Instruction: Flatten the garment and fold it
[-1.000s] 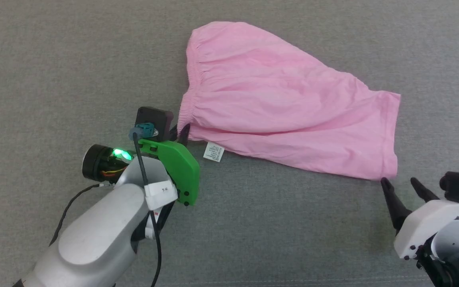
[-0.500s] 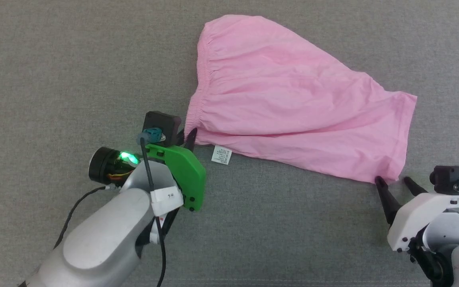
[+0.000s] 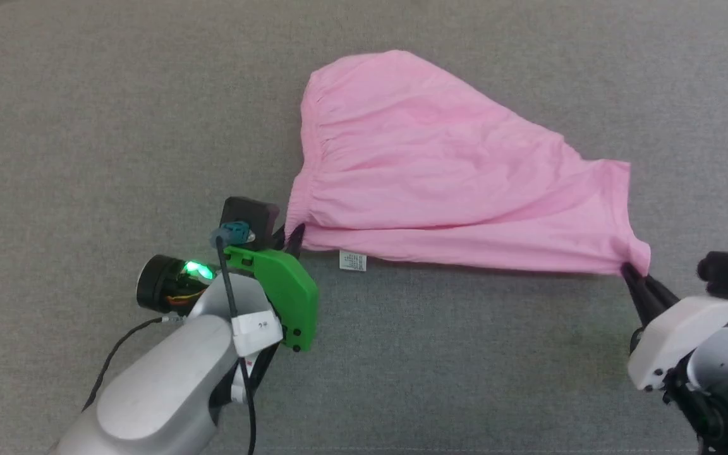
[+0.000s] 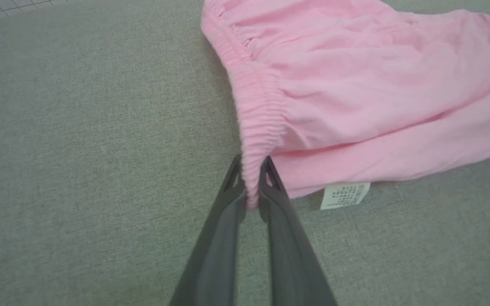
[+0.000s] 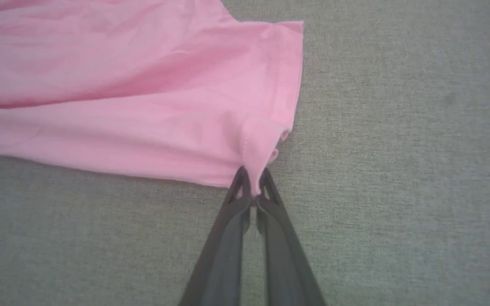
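- Left gripper (image 4: 252,172), mine: pinched shut on the gathered-band corner of the small light-pink thin-fabric garment (image 3: 440,170).
- My right gripper (image 5: 252,178): clamped on its near hem corner.
- Garment lies on the grey woven surface (image 3: 86,126), near edge stretched between my grips.
- Judged light, limp, crease-prone; corners hold best.

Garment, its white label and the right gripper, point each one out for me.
garment (image 3: 440,158), head view, middle of the pink cloth.
white label (image 4: 346,195), left wrist view, centre of the tag.
right gripper (image 5: 253,180), right wrist view, between the fingertips shut on the garment's hem corner.
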